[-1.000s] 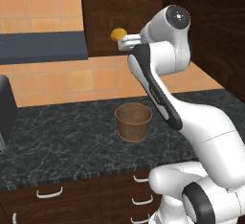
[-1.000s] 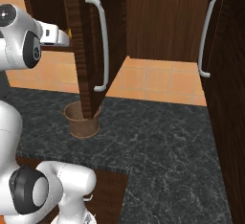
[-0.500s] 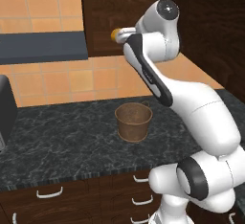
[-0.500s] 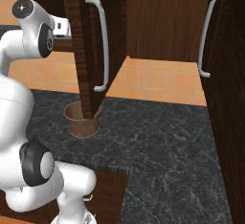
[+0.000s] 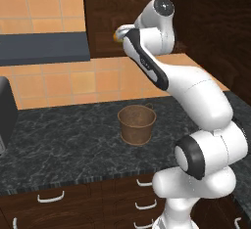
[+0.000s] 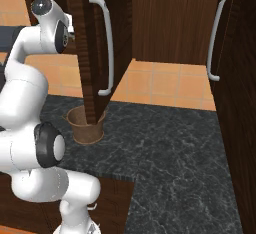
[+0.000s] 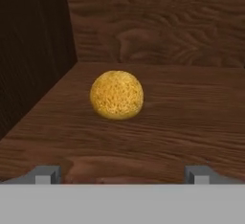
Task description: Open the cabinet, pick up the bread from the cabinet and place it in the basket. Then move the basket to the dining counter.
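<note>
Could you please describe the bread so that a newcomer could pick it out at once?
Look inside the tall dark wood cabinet above the black worktop. On its wooden shelf sits the bread, a round golden roll with a speckled crust, alone there.

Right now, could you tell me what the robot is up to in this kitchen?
The arm is reaching into the open cabinet, its end effector open and pointed at the bread, a round golden roll sitting alone on the wooden shelf. The fingertips are short of the roll, so nothing is held. The basket waits empty on the black marbled worktop below, beside the open door.
</note>
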